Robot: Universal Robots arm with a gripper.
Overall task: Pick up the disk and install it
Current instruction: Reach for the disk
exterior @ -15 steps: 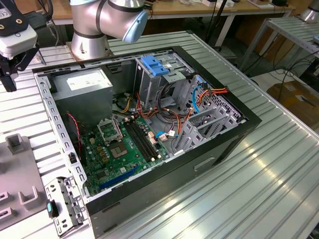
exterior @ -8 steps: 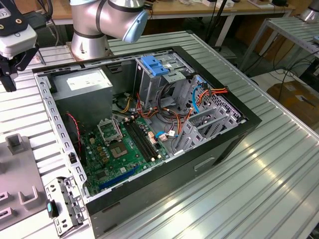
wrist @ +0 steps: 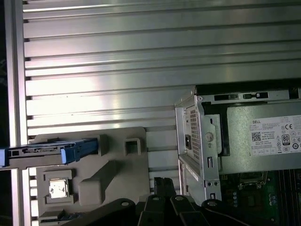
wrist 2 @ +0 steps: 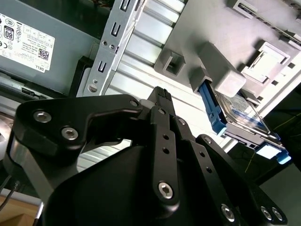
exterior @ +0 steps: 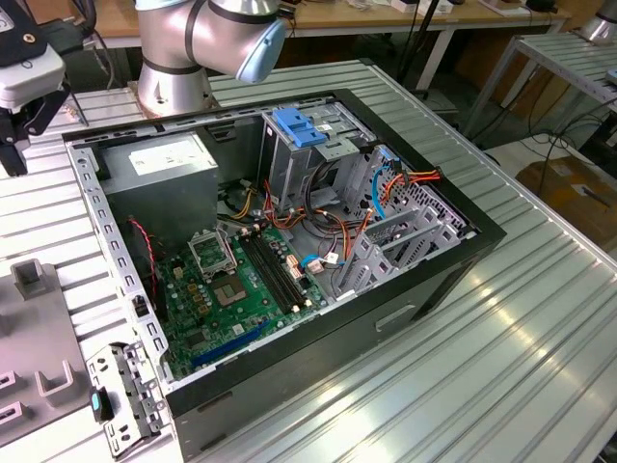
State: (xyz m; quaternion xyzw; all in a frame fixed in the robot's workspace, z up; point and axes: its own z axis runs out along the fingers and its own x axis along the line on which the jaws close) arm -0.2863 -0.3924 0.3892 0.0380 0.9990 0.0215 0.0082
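While the disk [wrist: 33, 153] is seen standing on edge in the grey holder [wrist: 117, 165], the claw [wrist: 162, 181] is closed on nothing, with its fingertips together. In both wrist views the claw is seen over the ribbed surface [wrist: 141, 47], between the holder and the open case [wrist: 197, 141], near the disk but apart from it. Blue rails [wrist 2: 209, 106] are seen along the disk's edges. In the exterior view the case is shown lying open on the surface, its board [exterior: 236, 280] exposed; a grey box [exterior: 159, 164] with a white sticker is fitted near the arm [exterior: 207, 34], and a cage [exterior: 299, 135] with a blue handle is mounted beside it. The holder is set at the exterior view's left of the case.
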